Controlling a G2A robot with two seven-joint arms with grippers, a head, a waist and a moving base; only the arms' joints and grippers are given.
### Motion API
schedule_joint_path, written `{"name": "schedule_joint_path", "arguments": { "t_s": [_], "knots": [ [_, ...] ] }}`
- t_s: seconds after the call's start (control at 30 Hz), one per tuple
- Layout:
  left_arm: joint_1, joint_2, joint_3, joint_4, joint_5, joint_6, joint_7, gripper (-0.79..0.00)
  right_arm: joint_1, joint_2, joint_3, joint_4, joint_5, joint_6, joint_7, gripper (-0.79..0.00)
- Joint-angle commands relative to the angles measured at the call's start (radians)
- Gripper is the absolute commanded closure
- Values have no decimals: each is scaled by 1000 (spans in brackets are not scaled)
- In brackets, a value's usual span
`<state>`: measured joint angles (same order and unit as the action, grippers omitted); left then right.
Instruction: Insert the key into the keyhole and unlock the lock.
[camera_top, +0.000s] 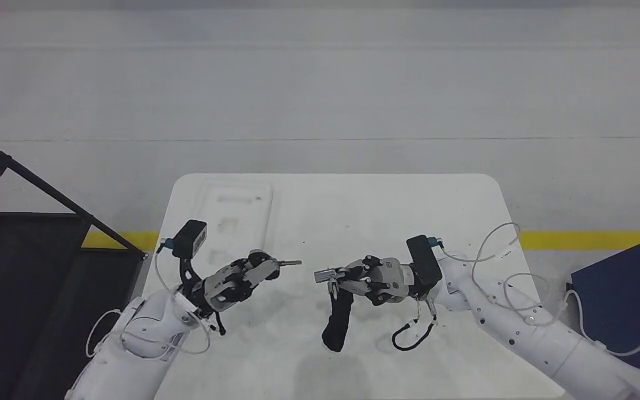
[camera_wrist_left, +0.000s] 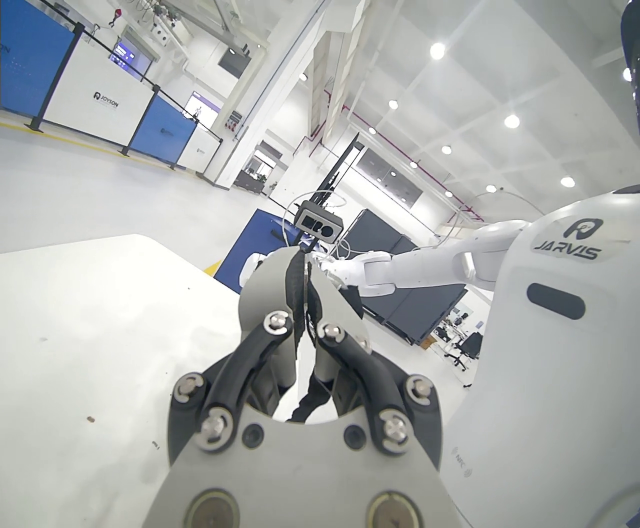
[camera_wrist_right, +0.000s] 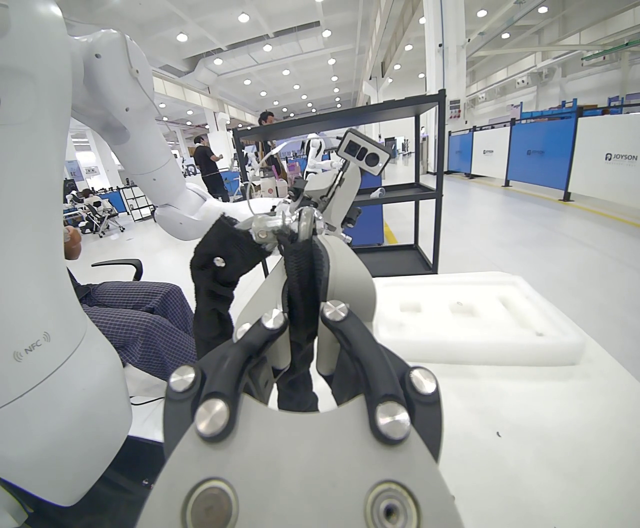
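Now, L pincer (camera_top: 270, 266) clamped on key (camera_top: 290, 263), R pincer (camera_top: 343, 276) gripping lock (camera_top: 325, 274), foam tray (camera_top: 262, 205) nearby.

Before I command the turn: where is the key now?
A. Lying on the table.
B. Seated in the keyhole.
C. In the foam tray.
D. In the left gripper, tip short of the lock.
D: the top view shows the key sticking out of the left gripper, with a gap between its tip and the lock held by the right gripper.
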<state>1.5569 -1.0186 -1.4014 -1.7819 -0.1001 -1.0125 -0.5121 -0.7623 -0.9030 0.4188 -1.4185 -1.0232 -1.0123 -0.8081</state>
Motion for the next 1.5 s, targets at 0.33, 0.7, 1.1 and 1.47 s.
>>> {"name": "schedule_joint_path", "arguments": {
  "t_s": [0.33,0.7,1.1,1.47],
  "knots": [
    [-39,-6,-42,-78,-173,0,-270,0,0,0,0,0,0,0,0,0],
    [-48,-65,-62,-44,-207,0,-296,0,0,0,0,0,0,0,0,0],
    [11,-107,-89,-5,-122,0,-296,0,0,0,0,0,0,0,0,0],
    [22,-110,-88,-6,-104,0,-296,0,0,0,0,0,0,0,0,0]
  ]
}}
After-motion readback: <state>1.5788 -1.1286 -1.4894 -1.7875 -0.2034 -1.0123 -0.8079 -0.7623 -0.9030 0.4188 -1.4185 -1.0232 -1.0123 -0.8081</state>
